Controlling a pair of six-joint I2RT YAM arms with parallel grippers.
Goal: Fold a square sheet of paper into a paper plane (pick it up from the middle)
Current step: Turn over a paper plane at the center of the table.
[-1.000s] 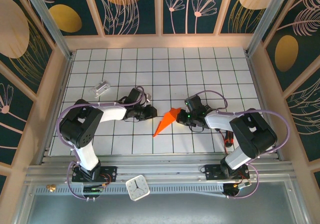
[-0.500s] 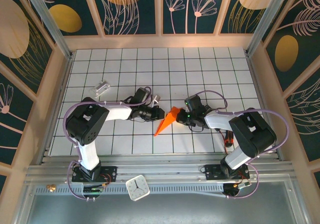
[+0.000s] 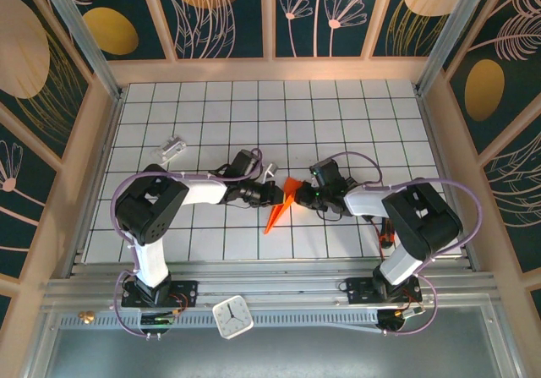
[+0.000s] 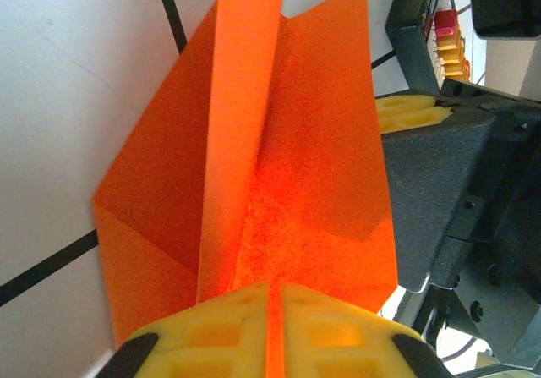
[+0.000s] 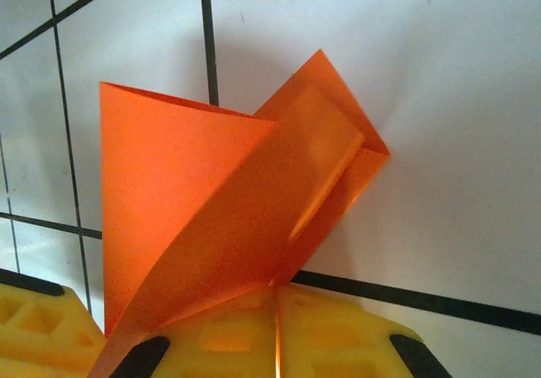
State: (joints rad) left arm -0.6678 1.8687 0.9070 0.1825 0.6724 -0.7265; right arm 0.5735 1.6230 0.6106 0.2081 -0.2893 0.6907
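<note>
A white gridded counter (image 3: 338,116), boxed in by dark panels printed with gold and pink plants, carries the work. Toward its front centre we see the paper plane (image 3: 275,216), a bright orange dart. Its nose points at the arm bases and its wider tail is lifted between the two arms.

The left end effector (image 3: 275,195) meets that tail from one side and the right end effector (image 3: 299,196) from the other. In the left wrist view the yellow pads (image 4: 220,327) are pressed together, with the centre crease running straight into their seam. In the right wrist view the pads (image 5: 338,336) likewise close on a curled wing edge.

We judge this double pinch to be deliberate: one arm anchors the crease so the other can shape a wing without the thin paper sliding. The flaps look loose, so the folding seems unfinished. A small silvery block (image 3: 172,149) lies well apart at the rear left.
</note>
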